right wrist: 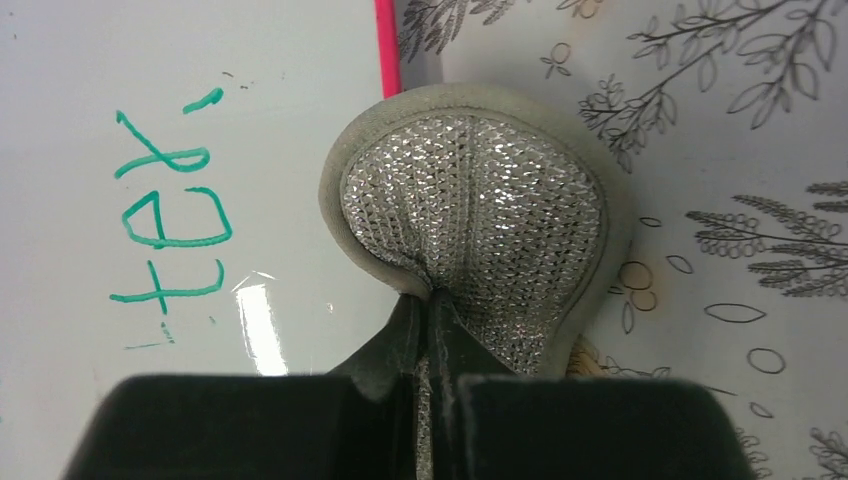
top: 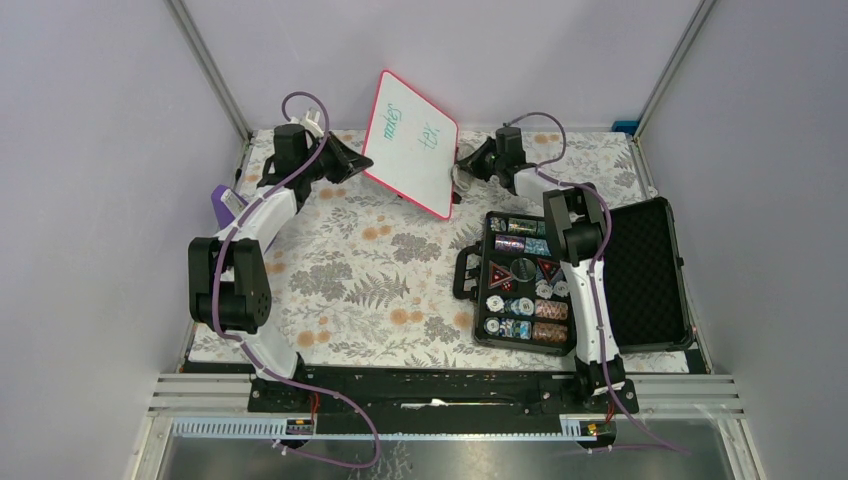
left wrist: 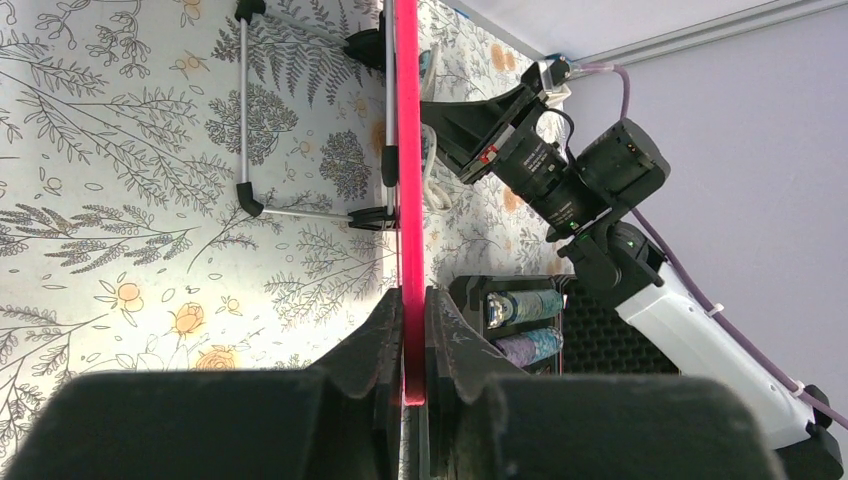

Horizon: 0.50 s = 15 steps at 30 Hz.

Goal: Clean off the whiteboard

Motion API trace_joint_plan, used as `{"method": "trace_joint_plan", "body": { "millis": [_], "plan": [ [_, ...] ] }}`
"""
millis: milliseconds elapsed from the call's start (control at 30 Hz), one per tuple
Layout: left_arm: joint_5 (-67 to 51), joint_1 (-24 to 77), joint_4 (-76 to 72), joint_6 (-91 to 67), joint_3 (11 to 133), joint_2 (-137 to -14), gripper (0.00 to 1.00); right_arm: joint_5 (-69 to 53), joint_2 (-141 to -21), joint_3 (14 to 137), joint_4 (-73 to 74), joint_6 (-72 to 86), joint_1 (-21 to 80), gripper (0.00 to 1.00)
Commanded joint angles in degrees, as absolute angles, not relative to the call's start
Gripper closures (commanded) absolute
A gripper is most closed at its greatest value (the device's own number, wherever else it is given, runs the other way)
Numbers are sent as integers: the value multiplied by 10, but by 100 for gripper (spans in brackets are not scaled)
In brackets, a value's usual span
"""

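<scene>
1. left arm reaches far-middle; jaws clamped on whiteboard rim, holding it tilted over the worktop.
2. right arm stretched to the board's edge; jaws pinch grey scrub pad beside green writing.

On my overhead feed a floral cloth covers the table; a black case lies open on its right half, tray to the left, foam-lined lid flat to the right; poker chips fill the tray's compartments in rows; a small purple object sits at the cloth's left edge; something blue shows in the far right corner, too small for me to identify.
</scene>
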<state>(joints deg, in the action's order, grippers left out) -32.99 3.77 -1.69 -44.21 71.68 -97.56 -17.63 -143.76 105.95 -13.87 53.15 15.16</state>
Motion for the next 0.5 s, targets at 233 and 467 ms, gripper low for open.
{"method": "trace_joint_plan", "body": {
  "millis": [233, 467],
  "plan": [
    [-373, 46, 15, -427, 744, -981, 100, -132, -1353, 1126, -84, 378, 266, 100],
    [-381, 37, 54, -406, 775, -1003, 95, -140, -1393, 1226, -17, 341, 265, 100]
  ]
}}
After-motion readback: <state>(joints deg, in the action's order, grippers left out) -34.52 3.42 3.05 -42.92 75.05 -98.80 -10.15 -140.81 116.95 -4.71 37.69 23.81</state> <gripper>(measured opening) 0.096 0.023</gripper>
